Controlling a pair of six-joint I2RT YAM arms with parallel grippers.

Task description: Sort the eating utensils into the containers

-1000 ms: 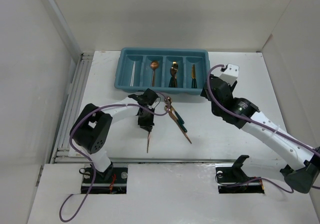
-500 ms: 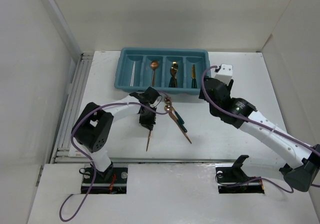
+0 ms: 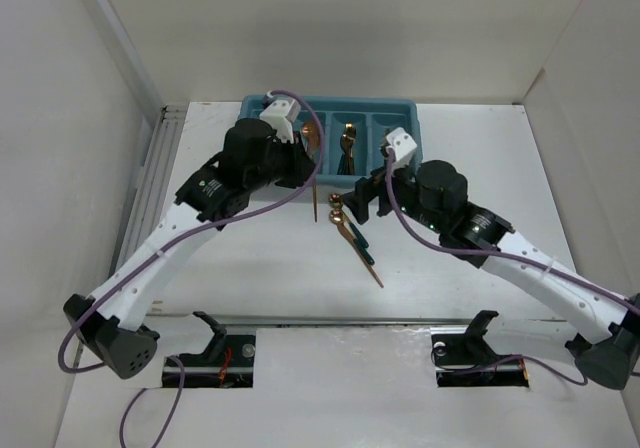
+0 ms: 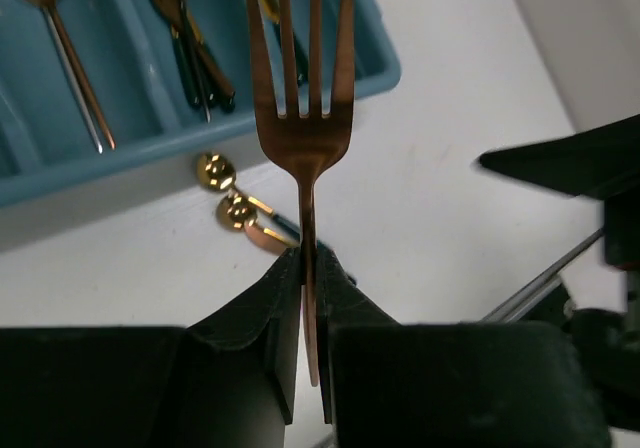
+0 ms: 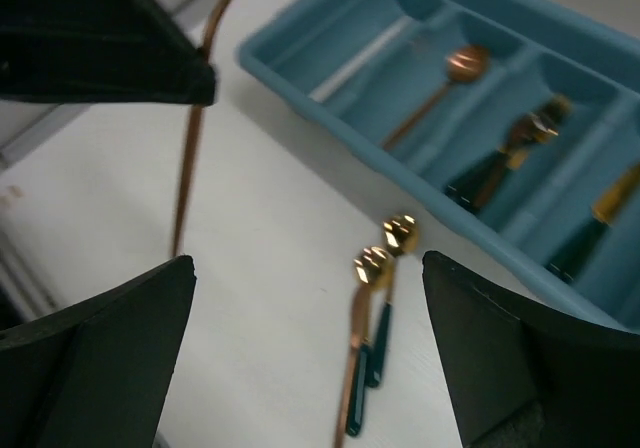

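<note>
My left gripper (image 4: 308,268) is shut on the stem of a copper fork (image 4: 300,58). The fork hangs in the air in front of the teal tray (image 3: 400,104), its tines over the tray's near wall (image 4: 120,163). Two gold-bowled spoons (image 5: 372,266) with dark green handles lie on the table with a slim copper piece alongside. My right gripper (image 5: 310,348) hovers over them, open and holding nothing. In the compartments I see white chopsticks (image 5: 365,58), a copper spoon (image 5: 455,78), dark-handled forks (image 5: 510,158) and a gold piece (image 5: 620,193).
The two arms are close together in front of the tray; the left gripper's dark body (image 5: 100,38) fills the top left of the right wrist view. The left arm (image 3: 240,163) hides the tray's left end. White walls enclose the table.
The left arm has lifted the fork off the table and swung it up toward the tray. The right arm has moved left over the spoons and its jaws have opened wider.
</note>
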